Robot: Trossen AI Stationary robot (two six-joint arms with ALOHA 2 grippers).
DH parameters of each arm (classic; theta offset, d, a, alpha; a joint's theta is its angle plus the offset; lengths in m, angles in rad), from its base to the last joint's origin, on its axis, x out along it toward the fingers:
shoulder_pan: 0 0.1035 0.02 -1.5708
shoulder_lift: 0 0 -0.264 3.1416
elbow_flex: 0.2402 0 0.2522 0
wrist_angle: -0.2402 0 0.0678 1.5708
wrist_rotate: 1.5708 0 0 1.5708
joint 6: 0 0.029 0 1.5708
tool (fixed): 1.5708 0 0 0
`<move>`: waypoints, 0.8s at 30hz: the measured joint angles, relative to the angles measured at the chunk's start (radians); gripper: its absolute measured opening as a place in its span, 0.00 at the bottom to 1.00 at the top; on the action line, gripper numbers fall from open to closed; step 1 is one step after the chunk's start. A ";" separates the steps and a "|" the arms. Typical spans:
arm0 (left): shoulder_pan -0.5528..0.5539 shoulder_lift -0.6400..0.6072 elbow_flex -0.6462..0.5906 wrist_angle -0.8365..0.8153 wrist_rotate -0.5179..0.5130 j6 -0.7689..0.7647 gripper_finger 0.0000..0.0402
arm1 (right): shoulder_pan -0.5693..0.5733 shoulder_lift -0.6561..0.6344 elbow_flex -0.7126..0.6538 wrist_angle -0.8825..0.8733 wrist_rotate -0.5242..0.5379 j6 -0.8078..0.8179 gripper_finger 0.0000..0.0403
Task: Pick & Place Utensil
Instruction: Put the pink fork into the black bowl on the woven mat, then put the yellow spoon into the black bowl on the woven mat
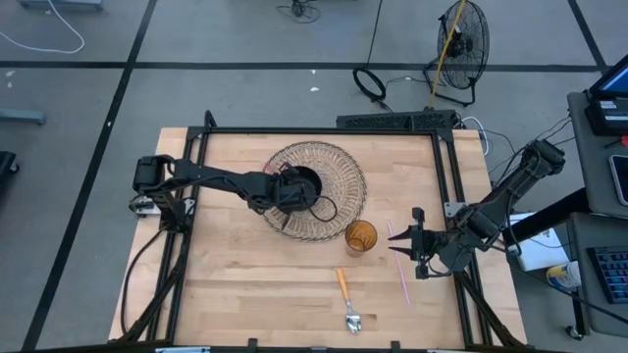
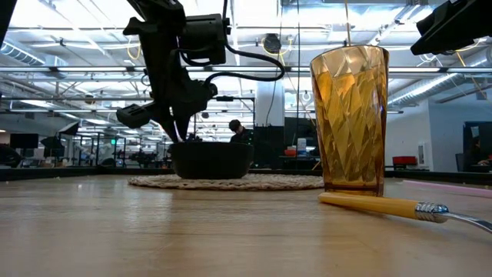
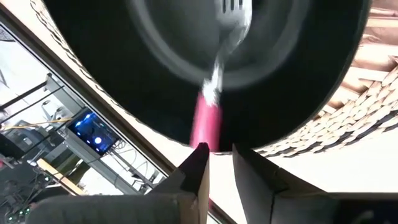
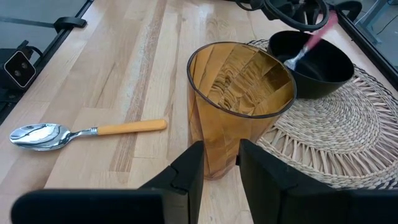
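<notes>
My left gripper [image 1: 294, 188] hangs over a black bowl [image 1: 306, 181] that sits on a round woven mat [image 1: 339, 172]. It is part open above a pink-handled fork [image 3: 208, 118], whose tines reach into the bowl [image 4: 317, 71]. An amber faceted glass [image 1: 361, 236] stands upright just off the mat's near right edge. An orange-handled spoon [image 1: 346, 297] lies flat on the table nearer to me. My right gripper [image 4: 221, 158] is open, well above the table, just right of the glass [image 4: 239, 99] and touching nothing. My left gripper has let go of the fork's pink handle [image 3: 204, 140] with its two fingers, which come from above and point down. The fork is tilted below them, with its metal tines [image 4: 292, 61] down inside the bowl. Whether the tines touch the bowl's floor, I cannot tell.
A thin pink stick [image 1: 400, 265] lies on the wood between the glass and my right gripper. Black frame rails run along the table's left, right and far edges. Bare wood lies left of the spoon and near the front edge.
</notes>
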 joint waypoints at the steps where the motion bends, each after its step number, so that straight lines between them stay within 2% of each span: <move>1: 0.000 0.000 0.000 0.000 -0.005 0.000 0.20 | 0.000 0.000 0.000 0.000 0.000 0.000 0.22; 11: 0.000 0.000 0.000 0.005 -0.072 -0.004 0.22 | 0.000 0.000 0.000 0.000 0.000 0.000 0.22; 18: 0.000 -0.020 0.000 0.011 -0.154 -0.079 0.22 | 0.000 0.000 -0.032 0.017 0.000 0.008 0.22; 24: -0.009 -0.119 0.000 0.013 -0.121 -0.203 0.22 | 0.000 0.000 -0.070 0.063 0.000 0.006 0.22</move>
